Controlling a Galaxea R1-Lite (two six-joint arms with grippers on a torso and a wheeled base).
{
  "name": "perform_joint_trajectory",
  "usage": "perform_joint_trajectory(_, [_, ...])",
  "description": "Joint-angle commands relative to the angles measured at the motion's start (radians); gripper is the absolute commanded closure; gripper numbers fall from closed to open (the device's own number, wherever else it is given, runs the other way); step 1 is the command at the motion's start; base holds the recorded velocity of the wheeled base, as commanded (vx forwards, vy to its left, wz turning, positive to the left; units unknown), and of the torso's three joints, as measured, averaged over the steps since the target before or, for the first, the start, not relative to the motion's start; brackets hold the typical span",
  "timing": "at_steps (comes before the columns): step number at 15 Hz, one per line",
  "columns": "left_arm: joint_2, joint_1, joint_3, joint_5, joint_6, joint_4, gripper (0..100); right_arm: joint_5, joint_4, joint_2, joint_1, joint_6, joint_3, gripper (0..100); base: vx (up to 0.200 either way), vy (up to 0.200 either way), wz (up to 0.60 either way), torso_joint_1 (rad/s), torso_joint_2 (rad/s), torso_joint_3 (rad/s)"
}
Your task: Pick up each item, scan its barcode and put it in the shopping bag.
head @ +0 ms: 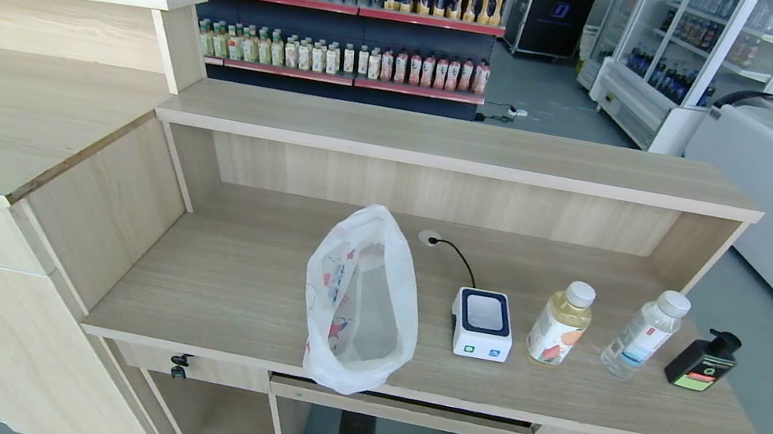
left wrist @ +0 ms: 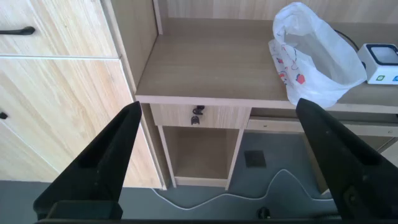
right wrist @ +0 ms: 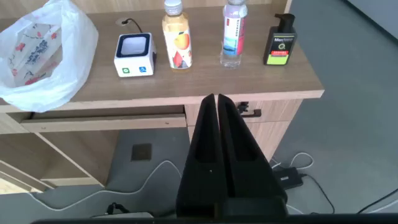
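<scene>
As nothing is held, step: 1st pick not begun; all 3 items are seen standing on the light wood counter [head: 223, 300].
Left gripper [left wrist: 217, 106]: fingers spread wide, nothing betw. them; held off the counter's front, on the bag's side.
Right gripper [right wrist: 216, 102]: fingers pressed together, empty; held off the counter's front, before the item row.
Items: squat clear bottle of yellow drink w/ white cap [head: 560, 325], tall clear water bottle w/ white cap [head: 642, 334], black pump bottle [head: 702, 363]; stood in a row, apart, on the robot's right of the scanner.
Scanner: white boxy barcode scanner w/ dark window [head: 482, 323], black cable at the back; set betw. bag and yellow drink.
Bag: thin white plastic shopping bag w/ red & blue print [head: 329, 278]; mouth open, its base slightly over the counter's front edge; no item made out inside.
Next move (judged): right arm is best placed for the row; jaws to be opened first, a bottle to be gripped round the body, its barcode to be turned to the scanner window.
Labels: yellow drink, white label w/ orange fruit picture; water, white label w/ red & blue; pump bottle, green & pink panel. Writing too small to be read.
</scene>
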Motion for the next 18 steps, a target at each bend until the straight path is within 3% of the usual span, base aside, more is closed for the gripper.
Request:
perform_joint_trajectory(1, [0.000,0.000,0.000,0.000,0.000,0.000,0,-0.005,-0.010,0.012,0.000,0.002,-0.025,100,0.000,0.000,0.00,0.000,0.00,0.000])
perform_joint_trajectory(2, [0.000,0.000,0.000,0.000,-0.002,0.000,0,0.006,-0.006,0.104,0.012,0.008,-0.139,100,0.000,0.000,0.00,0.000,0.00,0.000])
perform_joint_trajectory(3, [0.000,0.000,0.000,0.000,0.000,0.000,0,0.023,-0.073,0.417,0.033,0.076,-0.323,100,0.000,0.000,0.00,0.000,0.00,0.000])
perform_joint_trajectory(4, [0.000,0.000,0.000,0.000,0.000,0.000,0,0.020,-0.185,0.586,0.035,0.079,-0.433,100,0.000,0.000,0.00,0.000,0.00,0.000])
perform_joint_trajectory(6, [0.000,0.000,0.000,0.000,0.000,0.000,0,-0.034,-0.267,0.825,0.012,0.076,-0.541,100,0.000,0.000,0.00,0.000,0.00,0.000])
perform_joint_trajectory(9, [0.000,0.000,0.000,0.000,0.000,0.000,0,-0.037,-0.316,1.007,-0.002,0.064,-0.487,100,0.000,0.000,0.00,0.000,0.00,0.000])
perform_joint_trajectory(11, [0.000,0.000,0.000,0.000,0.000,0.000,0,-0.035,-0.517,1.164,-0.011,0.051,-0.412,100,0.000,0.000,0.00,0.000,0.00,0.000])
perform_joint_trajectory(12, [0.000,0.000,0.000,0.000,0.000,0.000,0,-0.026,-0.632,1.233,-0.013,0.036,-0.378,0,0.000,0.000,0.00,0.000,0.00,0.000])
perform_joint_trajectory(18, [0.000,0.000,0.000,0.000,0.000,0.000,0,-0.008,-0.945,1.641,-0.042,0.019,-0.373,0,0.000,0.000,0.00,0.000,0.00,0.000])
